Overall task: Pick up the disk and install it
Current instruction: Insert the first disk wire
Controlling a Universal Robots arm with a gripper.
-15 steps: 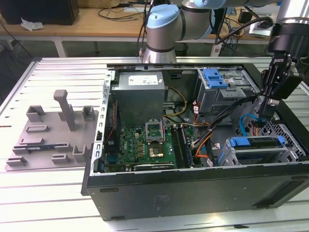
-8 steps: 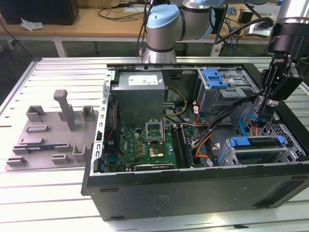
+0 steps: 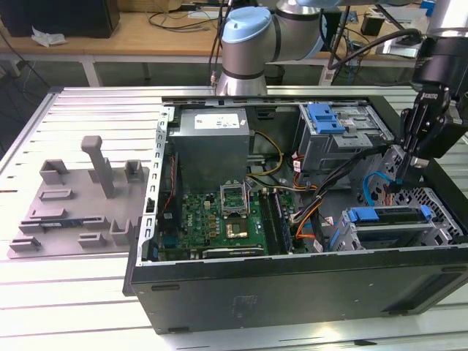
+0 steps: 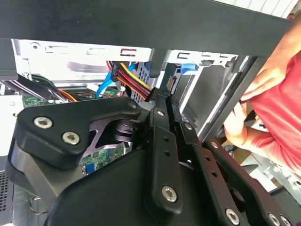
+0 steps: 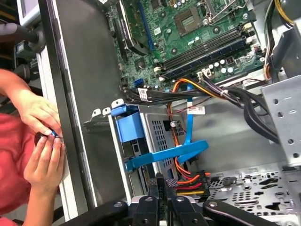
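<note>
Now disk (image 3: 387, 215) in bay (image 3: 443, 225), jaws just beside.

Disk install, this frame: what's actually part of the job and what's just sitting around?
Job:
- gripper, shut, just above the lower drive cage
- disk in its blue bracket, in that cage
- computer case

Lying about:
- grey fixture tray
- motherboard
- power supply
- person's hands, outside the case

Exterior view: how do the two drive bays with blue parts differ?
The far bay carries a short blue block on top; the near bay a blue piece at each end. The hand hangs by the near bay, not the far bay. Both are grey metal cages.
</note>
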